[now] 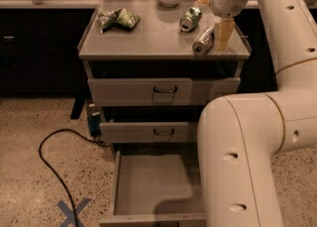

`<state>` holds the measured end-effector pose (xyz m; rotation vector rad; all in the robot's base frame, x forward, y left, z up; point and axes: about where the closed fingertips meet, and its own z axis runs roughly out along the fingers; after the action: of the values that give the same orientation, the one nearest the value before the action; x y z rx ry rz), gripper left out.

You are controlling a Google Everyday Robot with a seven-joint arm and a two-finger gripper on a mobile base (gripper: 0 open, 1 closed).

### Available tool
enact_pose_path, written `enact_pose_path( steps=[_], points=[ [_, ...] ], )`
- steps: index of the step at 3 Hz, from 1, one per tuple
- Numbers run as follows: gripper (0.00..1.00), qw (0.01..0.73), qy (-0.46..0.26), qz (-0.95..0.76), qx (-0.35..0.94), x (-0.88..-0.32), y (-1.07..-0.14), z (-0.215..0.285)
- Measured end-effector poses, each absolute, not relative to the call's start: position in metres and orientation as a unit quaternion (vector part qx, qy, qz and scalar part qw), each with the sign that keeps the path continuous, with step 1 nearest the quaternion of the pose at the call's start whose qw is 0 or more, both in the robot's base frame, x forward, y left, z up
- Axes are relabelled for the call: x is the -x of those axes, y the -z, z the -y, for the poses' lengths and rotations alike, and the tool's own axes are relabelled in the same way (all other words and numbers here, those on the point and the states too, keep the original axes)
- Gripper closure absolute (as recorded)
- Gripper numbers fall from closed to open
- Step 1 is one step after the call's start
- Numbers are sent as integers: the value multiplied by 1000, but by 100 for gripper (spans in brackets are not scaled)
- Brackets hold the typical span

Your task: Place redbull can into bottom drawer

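At the upper right of the frame, the hand (pixel 221 34) hangs low over the cabinet's top surface (pixel 148 37), just right of the redbull can (pixel 202 41), which lies on its side. The hand is open. The bottom drawer (pixel 158 181) stands pulled open at lower centre.

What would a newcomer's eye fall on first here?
The bulky white robot arm fills the right side, its end effector low over the right end of the cabinet top, close beside the redbull can, which lies on its side. Below, the bottom drawer stands pulled wide open.
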<state>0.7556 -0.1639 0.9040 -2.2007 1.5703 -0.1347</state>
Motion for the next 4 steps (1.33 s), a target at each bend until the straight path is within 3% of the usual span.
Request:
enact_pose_path(
  steps=[4],
  points=[
    [0, 236, 84, -568, 784, -776, -910, 167]
  ],
)
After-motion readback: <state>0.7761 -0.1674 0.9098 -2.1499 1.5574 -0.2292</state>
